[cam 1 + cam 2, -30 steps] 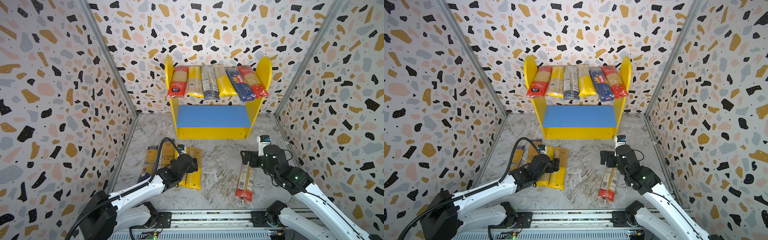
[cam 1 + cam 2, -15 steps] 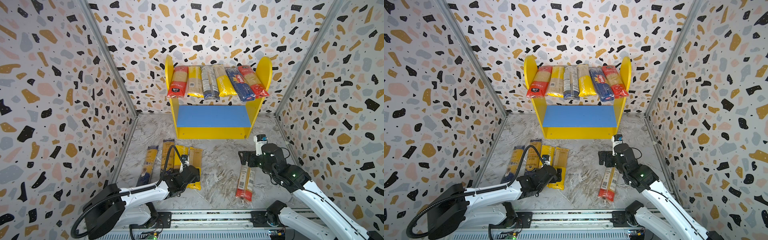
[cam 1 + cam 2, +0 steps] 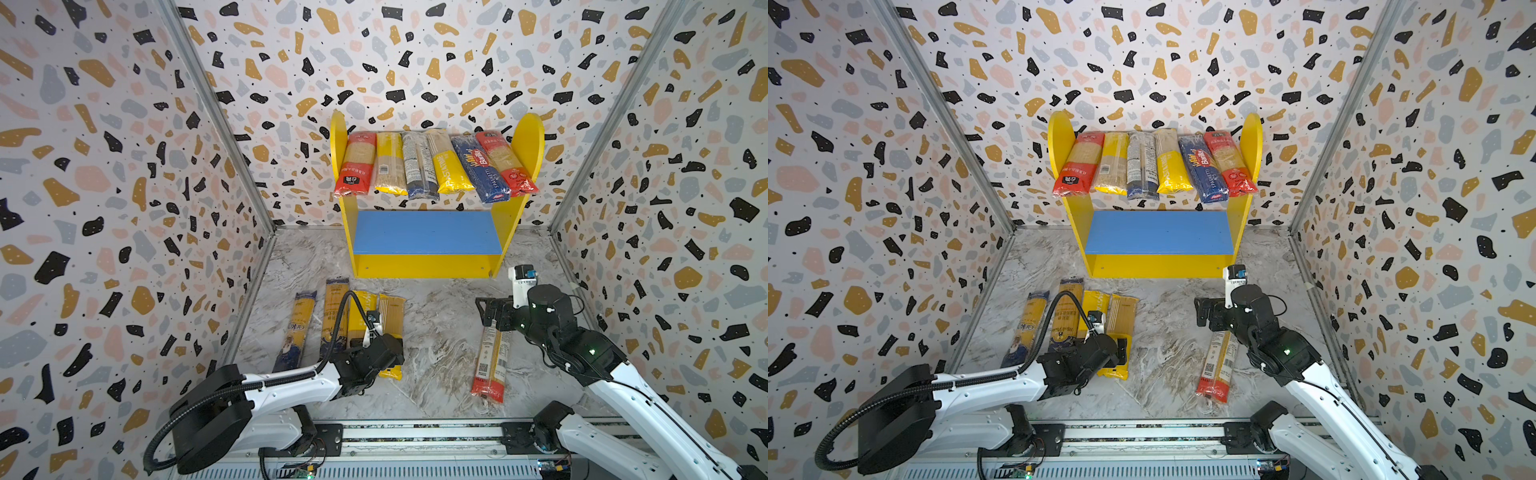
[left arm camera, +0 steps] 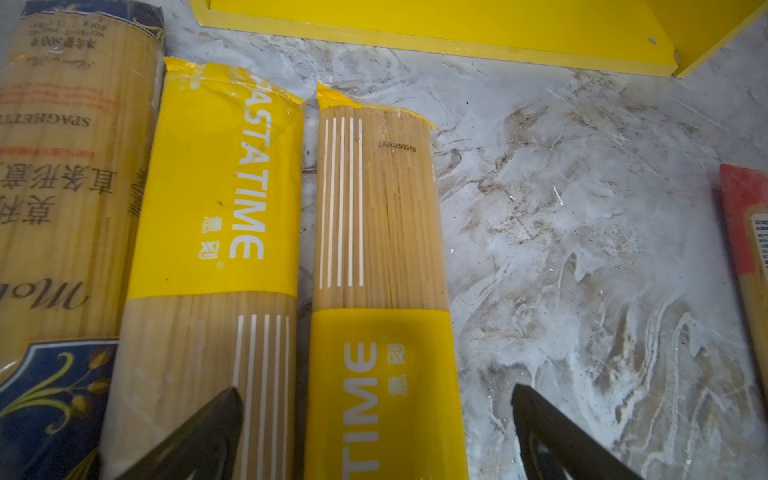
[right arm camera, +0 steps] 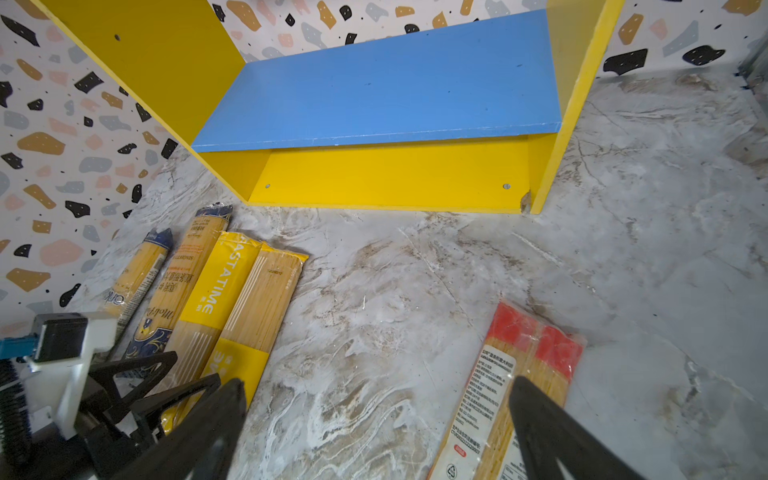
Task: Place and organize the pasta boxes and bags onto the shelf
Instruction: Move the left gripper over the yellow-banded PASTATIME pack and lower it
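The left gripper (image 4: 374, 390) is seen spread wide over a yellow PASTATIME packet (image 4: 374, 249) on the floor. The right gripper (image 5: 376, 381) is held wide above a red packet (image 5: 519, 374). Six packets (image 3: 432, 166) are laid across the shelf (image 3: 424, 266) top.

We count eleven spaghetti packets (image 3: 451, 166): six on the shelf (image 3: 528, 137), five on the floor (image 3: 440, 332). By colour we find four yellow packets (image 3: 390, 309), three red packets (image 3: 490, 361), two dark blue packets (image 3: 478, 170) and two blue-gold packets (image 3: 301, 320). One shelf, two arms (image 3: 291, 384).
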You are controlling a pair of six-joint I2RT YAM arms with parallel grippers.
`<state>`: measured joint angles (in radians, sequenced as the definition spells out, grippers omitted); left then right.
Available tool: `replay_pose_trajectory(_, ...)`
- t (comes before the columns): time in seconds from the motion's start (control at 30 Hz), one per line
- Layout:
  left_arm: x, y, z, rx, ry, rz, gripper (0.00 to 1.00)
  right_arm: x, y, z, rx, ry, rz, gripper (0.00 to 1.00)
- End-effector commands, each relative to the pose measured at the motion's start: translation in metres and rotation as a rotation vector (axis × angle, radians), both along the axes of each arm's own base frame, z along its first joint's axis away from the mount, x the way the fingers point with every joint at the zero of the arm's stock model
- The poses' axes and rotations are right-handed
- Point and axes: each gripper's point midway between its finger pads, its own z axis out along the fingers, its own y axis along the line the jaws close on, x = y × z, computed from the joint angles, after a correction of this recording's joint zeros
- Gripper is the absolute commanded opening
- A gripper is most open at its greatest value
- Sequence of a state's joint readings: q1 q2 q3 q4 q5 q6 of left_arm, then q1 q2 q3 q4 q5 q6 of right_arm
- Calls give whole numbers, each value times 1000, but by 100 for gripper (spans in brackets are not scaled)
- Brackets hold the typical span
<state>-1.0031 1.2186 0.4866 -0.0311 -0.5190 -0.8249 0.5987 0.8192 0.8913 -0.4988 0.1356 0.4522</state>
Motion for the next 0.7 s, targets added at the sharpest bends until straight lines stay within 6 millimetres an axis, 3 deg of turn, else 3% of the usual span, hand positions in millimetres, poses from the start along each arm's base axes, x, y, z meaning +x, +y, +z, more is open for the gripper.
replay_pose_trajectory(0.0, -3, 1, -3, -9, -9, 20, 100, 5, 10, 23, 37, -64, 36, 99)
replay_pose_trajectory(0.3, -6, -19, -9, 24, -6, -6, 99, 15, 17, 19, 8, -80, 55, 99)
replay_pose_trajectory(0.67, -1, -30, 9, 49, -47, 2, 99, 31, 20, 23, -19, -71, 78, 99)
